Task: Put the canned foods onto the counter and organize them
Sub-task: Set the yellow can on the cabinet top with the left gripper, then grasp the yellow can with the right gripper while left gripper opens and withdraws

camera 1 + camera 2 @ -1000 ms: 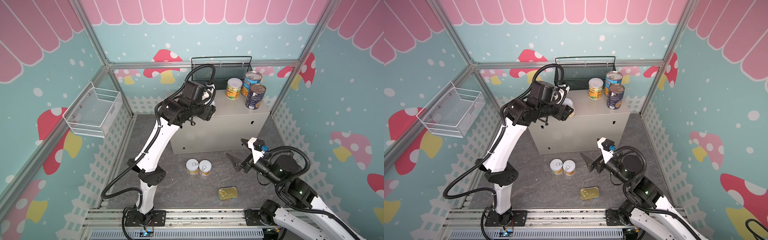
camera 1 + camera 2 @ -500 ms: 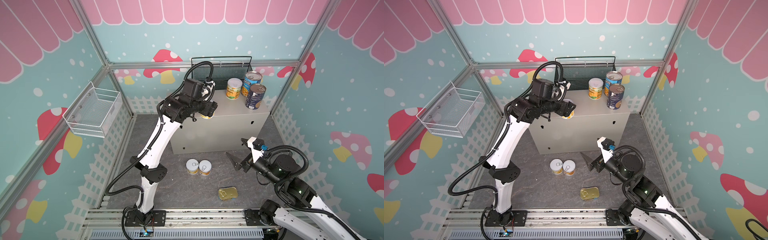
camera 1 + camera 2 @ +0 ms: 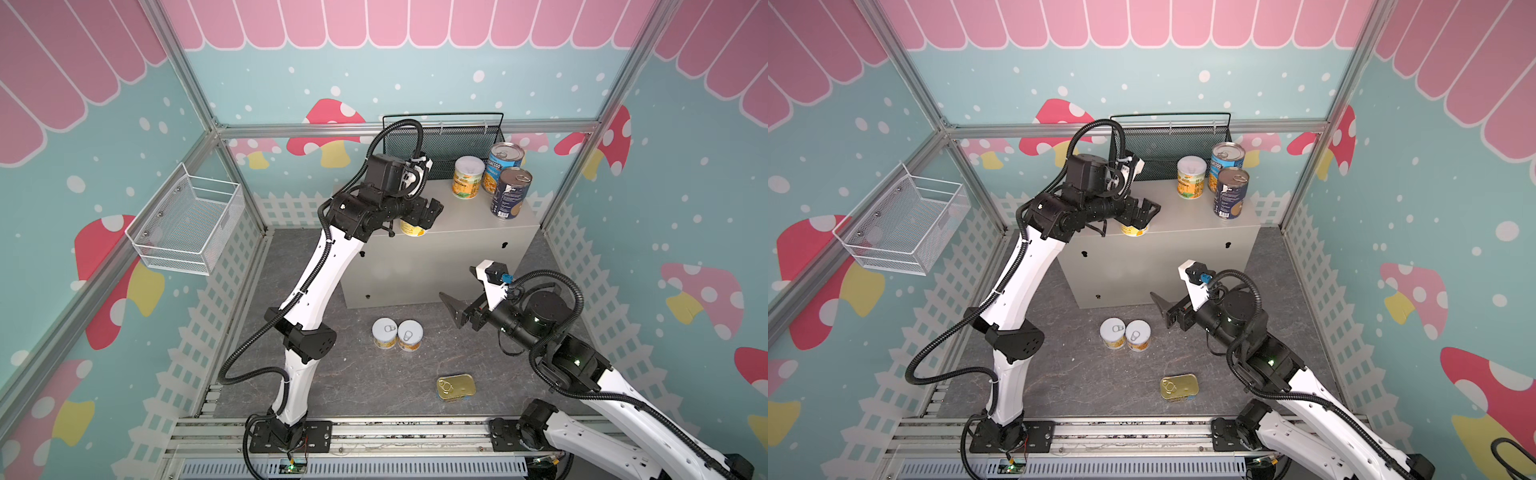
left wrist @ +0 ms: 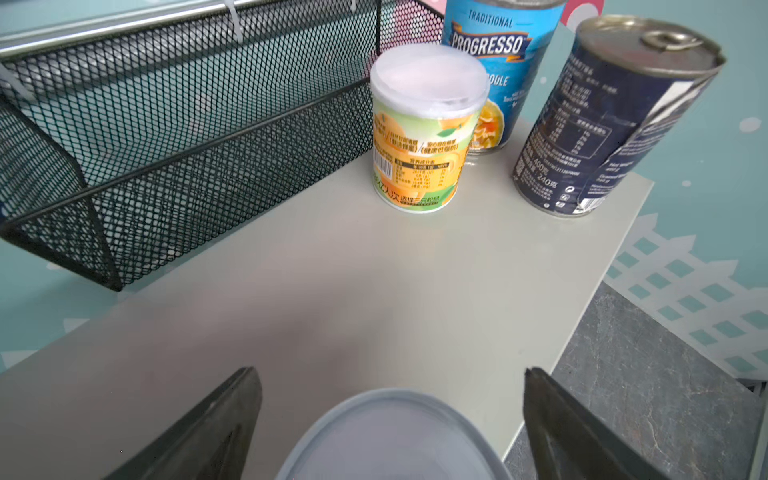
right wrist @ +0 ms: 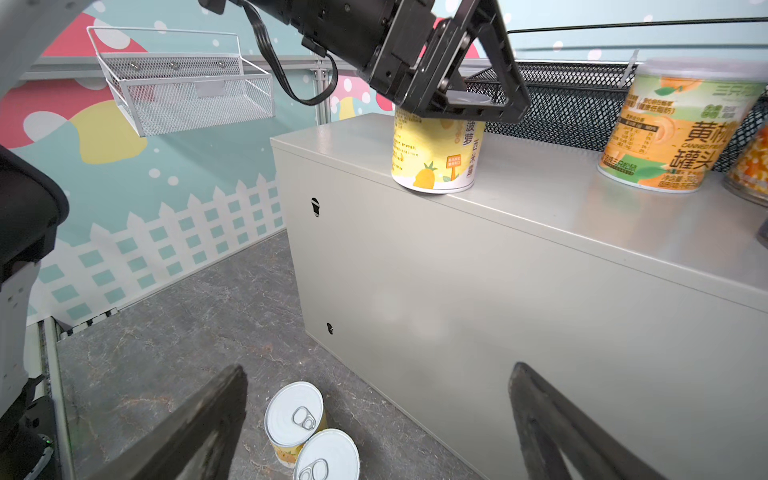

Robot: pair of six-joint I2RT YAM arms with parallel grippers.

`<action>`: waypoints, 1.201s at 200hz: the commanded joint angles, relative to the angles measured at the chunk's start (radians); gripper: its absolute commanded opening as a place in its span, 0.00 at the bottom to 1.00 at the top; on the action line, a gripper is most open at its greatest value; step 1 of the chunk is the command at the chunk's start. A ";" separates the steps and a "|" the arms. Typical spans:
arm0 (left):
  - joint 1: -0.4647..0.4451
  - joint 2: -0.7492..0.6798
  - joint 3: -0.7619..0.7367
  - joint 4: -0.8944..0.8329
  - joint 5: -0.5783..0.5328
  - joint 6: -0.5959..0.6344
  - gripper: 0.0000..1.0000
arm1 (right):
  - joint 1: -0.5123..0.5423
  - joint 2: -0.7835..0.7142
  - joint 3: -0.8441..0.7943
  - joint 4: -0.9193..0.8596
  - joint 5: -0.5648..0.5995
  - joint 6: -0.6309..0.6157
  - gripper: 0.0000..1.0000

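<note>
On the beige-grey counter (image 3: 469, 224), near its front edge, stands a small yellow-labelled can (image 3: 412, 229). My left gripper (image 3: 428, 212) is open over its top, and the left wrist view shows a gap between each finger and the lid (image 4: 395, 436). At the counter's back right stand another yellow-labelled can (image 3: 467, 178) and two taller blue cans (image 3: 503, 166) (image 3: 510, 193). Two small cans (image 3: 384, 333) (image 3: 409, 336) and a flat gold-topped tin (image 3: 456, 387) sit on the floor. My right gripper (image 3: 457, 282) hangs open and empty above the floor, in front of the counter.
A black mesh basket (image 3: 444, 141) hangs on the back wall right behind the counter. A white wire basket (image 3: 187, 224) is fixed to the left wall. White picket fencing (image 3: 232, 291) borders the dark stone floor (image 3: 374, 382).
My left gripper opened around the yellow can at the counter's front edge. The can now stands free. The right arm has moved slightly.
</note>
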 commanded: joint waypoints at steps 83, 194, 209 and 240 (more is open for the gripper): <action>0.154 -0.589 -0.649 0.205 0.071 -0.029 0.99 | 0.010 0.414 0.360 0.110 0.119 0.007 0.99; 0.334 -0.939 -1.058 0.243 0.131 -0.048 0.99 | 0.009 0.739 0.645 0.110 0.366 0.024 0.94; 0.334 -0.944 -1.074 0.246 0.130 -0.046 0.99 | 0.009 0.741 0.635 0.129 0.389 0.023 0.90; 0.334 -0.939 -1.090 0.260 0.146 -0.049 0.99 | 0.009 0.728 0.617 0.137 0.471 0.011 0.82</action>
